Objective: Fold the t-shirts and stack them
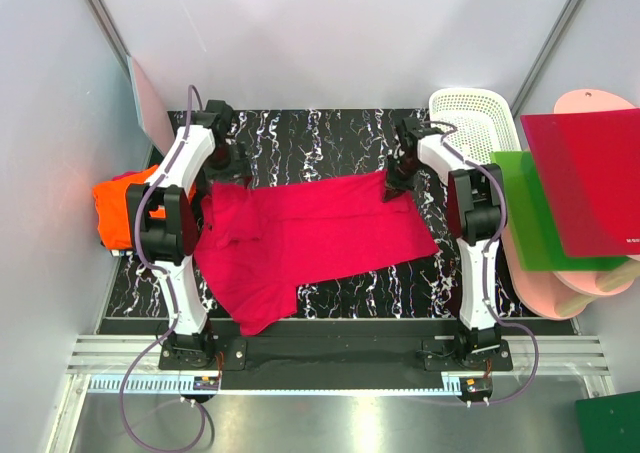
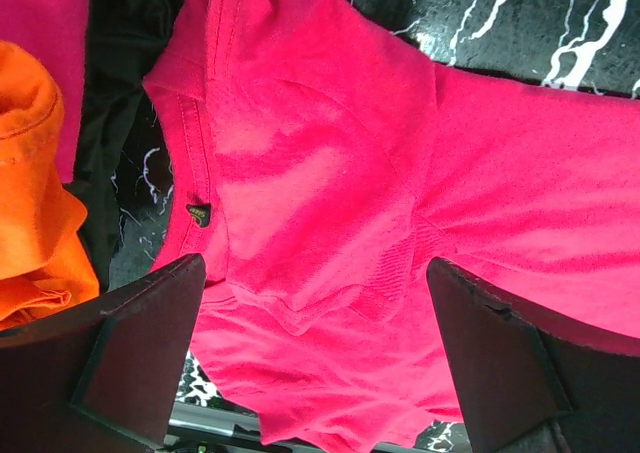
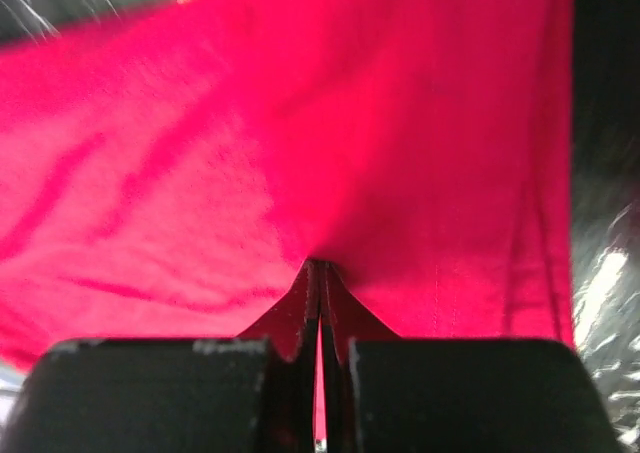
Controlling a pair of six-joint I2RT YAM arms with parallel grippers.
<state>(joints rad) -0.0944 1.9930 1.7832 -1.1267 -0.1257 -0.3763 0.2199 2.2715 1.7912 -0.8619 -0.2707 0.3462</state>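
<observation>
Pinching red t-shirt [image 1: 320, 233] edge, right gripper [image 3: 318, 269] clamped; left gripper [image 2: 315, 268] spread over it; orange t-shirt [image 2: 30, 173] beside.

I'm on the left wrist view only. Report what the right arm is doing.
Observer: The right arm's fingers are shut on the red t-shirt.
Operator: Give me the exact spot.
Observer: The far corner of its hem end.
Operator: Now name what lies to the right of that arm.
Observer: A white basket, a green board and a red board overlapping it.
</observation>
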